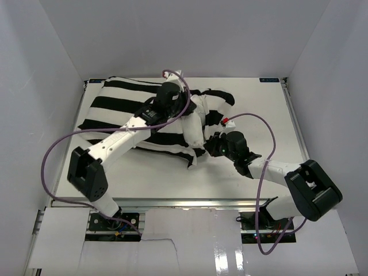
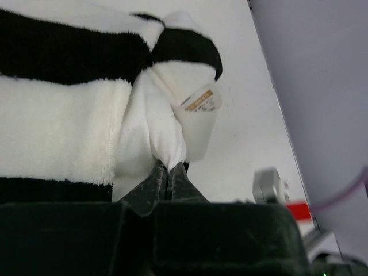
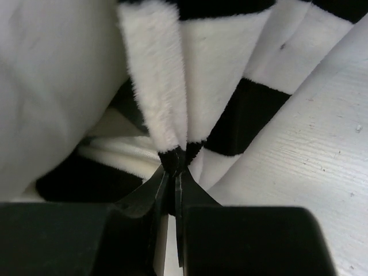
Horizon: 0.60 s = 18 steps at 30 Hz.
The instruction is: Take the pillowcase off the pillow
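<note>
The black-and-white striped pillowcase (image 1: 118, 109) lies bunched across the left half of the table. Plain off-white pillow (image 1: 196, 131) bulges out of its right end. My left gripper (image 1: 193, 112) reaches over the cover and is shut on a pinch of the smooth white pillow (image 2: 165, 135), just beside the pillowcase's label (image 2: 199, 102); fuzzy pillowcase (image 2: 57, 52) lies to the left. My right gripper (image 1: 210, 147) is shut on the fleecy edge of the pillowcase (image 3: 164, 80) at a black stripe, with the pillow (image 3: 52, 86) on its left.
White enclosure walls (image 1: 328, 69) close in the table (image 1: 259, 115) on three sides. A purple cable (image 1: 261, 123) arcs above the right arm. Part of the right arm with a red tag (image 2: 299, 210) shows near the left gripper.
</note>
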Motion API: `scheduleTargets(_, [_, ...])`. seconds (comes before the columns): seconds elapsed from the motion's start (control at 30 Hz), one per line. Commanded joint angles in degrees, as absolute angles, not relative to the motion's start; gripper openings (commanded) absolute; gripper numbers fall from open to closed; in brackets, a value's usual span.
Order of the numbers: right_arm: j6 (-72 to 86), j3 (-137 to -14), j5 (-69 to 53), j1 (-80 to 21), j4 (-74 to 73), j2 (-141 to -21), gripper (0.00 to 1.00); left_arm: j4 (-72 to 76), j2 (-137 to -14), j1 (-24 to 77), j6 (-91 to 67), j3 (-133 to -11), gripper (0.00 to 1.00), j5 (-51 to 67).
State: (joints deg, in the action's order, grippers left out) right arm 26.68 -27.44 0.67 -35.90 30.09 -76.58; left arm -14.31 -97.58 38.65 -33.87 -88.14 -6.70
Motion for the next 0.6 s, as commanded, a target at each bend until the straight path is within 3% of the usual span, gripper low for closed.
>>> scheduleTargets(0.0, [27.5,-30.5,1.2,-33.6,27.4,-80.7,0.08,-6.1,-83.3,37.4,-37.4,-81.1,0.00,2.6])
scheduleTargets(0.07, [27.5,-30.5,-2.7,-33.0,27.4,-80.2,0.10,-5.2,-79.3,37.4,-37.1,-74.7,0.00,2.5])
scheduleTargets(0.1, [27.3,-30.1,-2.9,-33.0,27.4,-77.8,0.23,-5.0,-78.3,37.4,-36.8,-73.2,0.00,2.3])
scheduleTargets(0.2, [26.3,-28.8,-4.1,-33.0,26.0,-71.7,0.45,-2.5,-76.3,37.3,-36.6,-68.3,0.00,1.9])
scheduleTargets(0.4, [25.7,-30.0,-5.4,-33.8,19.2,-58.4,0.46,3.3,-76.6,37.2,-37.2,-63.5,0.00,4.4])
scheduleTargets(0.57, [22.9,-36.2,-1.9,-34.2,13.3,-55.2,0.49,4.3,-77.5,37.2,-37.7,-63.5,0.00,5.3])
